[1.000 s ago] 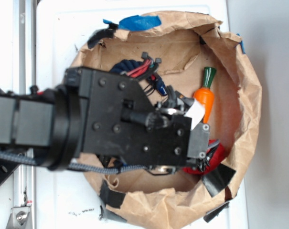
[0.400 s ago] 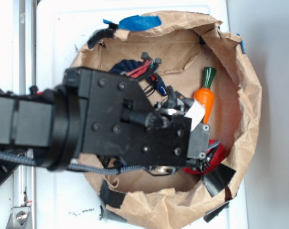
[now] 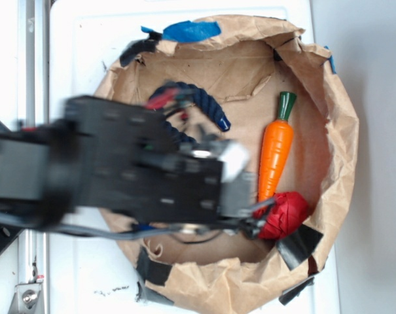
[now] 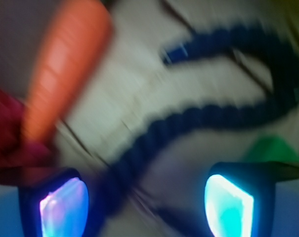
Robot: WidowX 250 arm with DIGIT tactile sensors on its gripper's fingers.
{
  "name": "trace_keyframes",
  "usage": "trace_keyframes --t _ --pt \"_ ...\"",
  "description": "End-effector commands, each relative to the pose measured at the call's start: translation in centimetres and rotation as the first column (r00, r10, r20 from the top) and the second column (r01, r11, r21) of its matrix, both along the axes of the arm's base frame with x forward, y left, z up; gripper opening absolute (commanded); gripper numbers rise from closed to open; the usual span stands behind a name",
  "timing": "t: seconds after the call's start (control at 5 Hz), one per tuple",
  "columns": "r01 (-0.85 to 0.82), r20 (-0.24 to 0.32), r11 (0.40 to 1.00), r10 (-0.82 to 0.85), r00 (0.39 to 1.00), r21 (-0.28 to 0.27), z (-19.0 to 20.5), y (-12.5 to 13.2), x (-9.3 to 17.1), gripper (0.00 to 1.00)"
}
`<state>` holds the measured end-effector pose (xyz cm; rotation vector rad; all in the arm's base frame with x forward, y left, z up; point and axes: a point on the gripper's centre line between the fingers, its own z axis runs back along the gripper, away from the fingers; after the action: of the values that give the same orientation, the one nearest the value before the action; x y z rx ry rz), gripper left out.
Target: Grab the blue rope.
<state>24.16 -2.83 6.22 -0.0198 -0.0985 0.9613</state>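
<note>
The blue rope lies in a hook curve on the floor of the brown paper bag; my arm hides its lower stretch. In the motion-blurred wrist view the blue rope loops from the upper right down to the space between my fingers, close to the left finger. My gripper is open, its glowing pads far apart with nothing clamped. The right finger stands clear of the rope.
An orange carrot with a green top lies right of the rope, with a red object below it. The bag's crumpled walls ring the area. Blue tape sticks to the bag's top rim. A green patch shows at right.
My arm has swung left and slightly down, uncovering the whole carrot and more of the rope's curve. The arm is blurred by motion now.
</note>
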Motion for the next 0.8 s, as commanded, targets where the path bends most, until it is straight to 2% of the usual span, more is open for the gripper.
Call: trace_keyframes --t 0.0,0.2,0.4,0.6 --pt "-0.112 0.088 0.991 0.118 0.989 -0.073 0.2 -3.3 -2.3 1.00" --pt "-0.186 0.088 0.980 0.192 0.978 -0.074 0.1 -4.2 -2.6 1.00" --pt "-0.207 0.070 0.972 0.216 0.974 -0.114 1.3 -3.9 -2.4 1.00" --pt "-0.235 0.061 0.966 0.242 0.968 -0.110 1.6 -3.2 -1.9 1.00"
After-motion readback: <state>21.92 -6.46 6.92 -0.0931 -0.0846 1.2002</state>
